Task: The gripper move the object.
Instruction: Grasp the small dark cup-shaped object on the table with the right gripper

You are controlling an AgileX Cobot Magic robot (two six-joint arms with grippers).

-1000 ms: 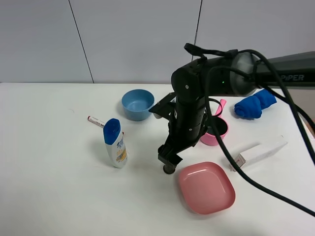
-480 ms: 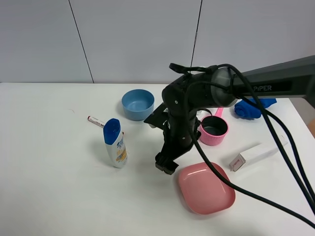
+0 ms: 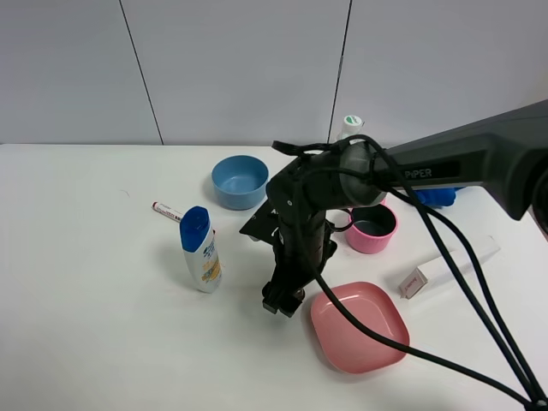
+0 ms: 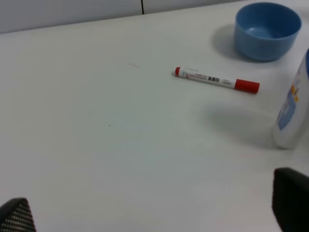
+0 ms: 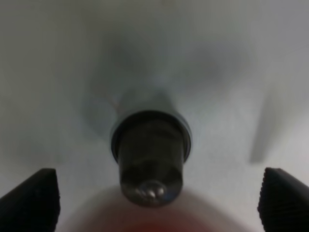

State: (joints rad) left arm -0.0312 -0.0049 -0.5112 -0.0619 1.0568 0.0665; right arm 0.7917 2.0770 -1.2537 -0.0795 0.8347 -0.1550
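Observation:
The object [image 5: 151, 159], a small grey metallic capsule with a shiny top, stands on the white table in the right wrist view. It sits between the wide-apart jaws of my right gripper [image 5: 157, 198], which do not touch it. In the exterior view my right gripper [image 3: 282, 300] points down at the table, just left of the pink plate [image 3: 358, 325], and hides the object. My left gripper [image 4: 154, 212] is open and empty over bare table; its arm does not show in the exterior view.
A blue bowl [image 3: 240, 181], a red-and-white marker [image 3: 167, 211] and a blue-capped bottle [image 3: 200, 249] stand left of the gripper. A pink cup [image 3: 371, 227], a white box [image 3: 445, 267] and a white bottle [image 3: 351, 127] are to its right and behind.
My right arm has swung left and toward the table's front, carrying the gripper a little leftward beside the pink plate.

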